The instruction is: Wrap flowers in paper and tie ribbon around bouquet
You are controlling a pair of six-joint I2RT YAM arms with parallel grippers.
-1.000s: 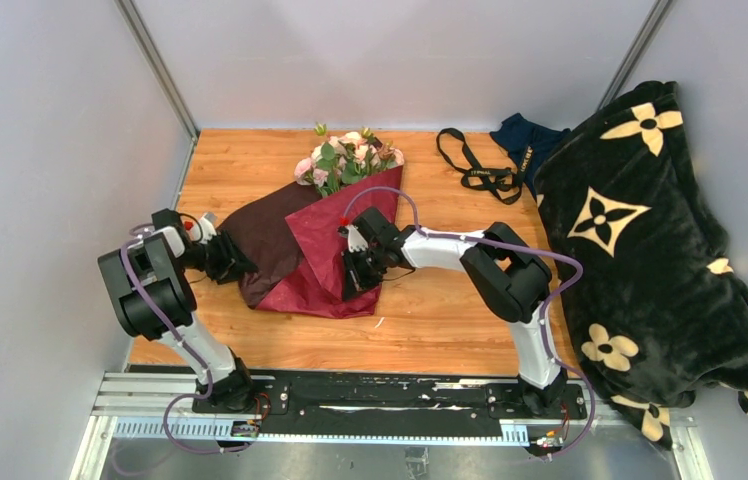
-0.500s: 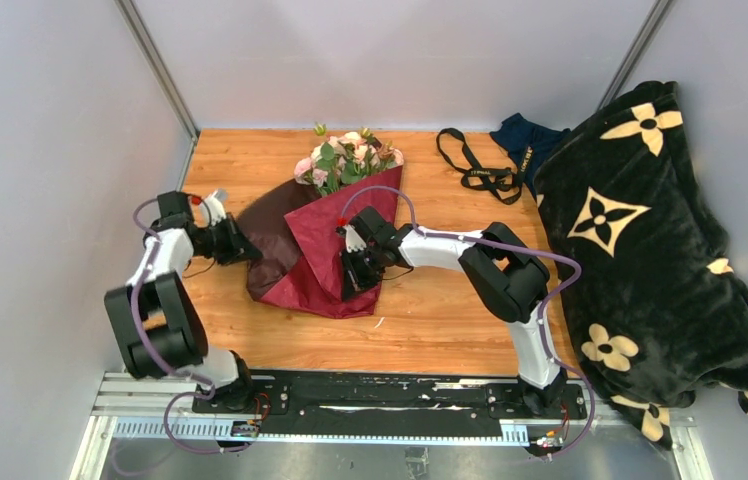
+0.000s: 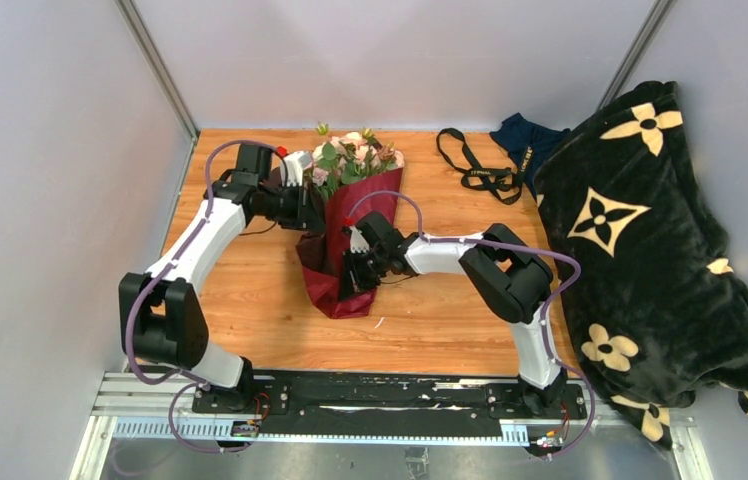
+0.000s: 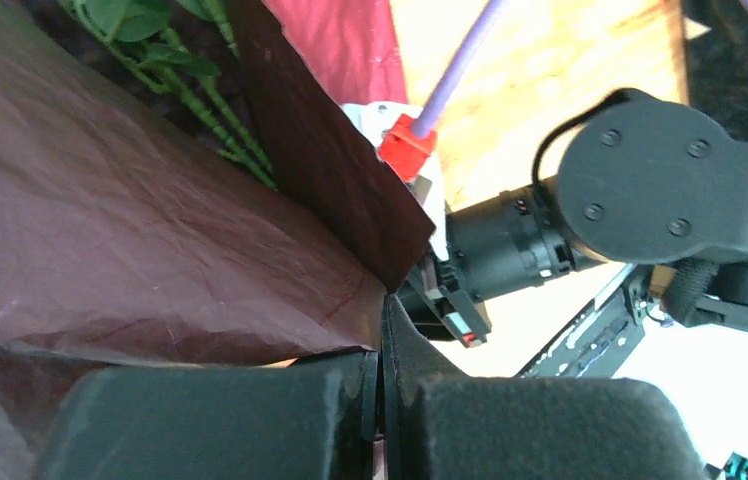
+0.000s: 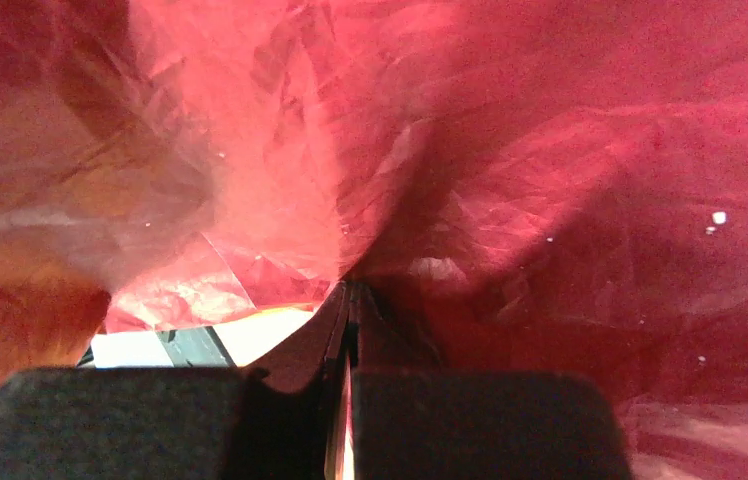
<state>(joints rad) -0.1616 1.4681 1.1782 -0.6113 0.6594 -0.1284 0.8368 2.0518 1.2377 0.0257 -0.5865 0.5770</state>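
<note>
Wooden table [image 3: 250, 300] bears paper [image 3: 333, 290]; grey walls [image 3: 400, 60] surround.

Bulky blanket [image 3: 650, 250] well right of bouquet [image 3: 328, 262]

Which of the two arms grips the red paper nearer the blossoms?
The left gripper, pinching the paper beside the flowers; the right gripper clamps the paper lower, toward its narrow end.

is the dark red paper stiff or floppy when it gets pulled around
Probably thin and floppy: the paper drapes in creased folds around the flowers. It likely holds a crease yet may spring open if released, since its pinched flap stands up from the left hand.
</note>
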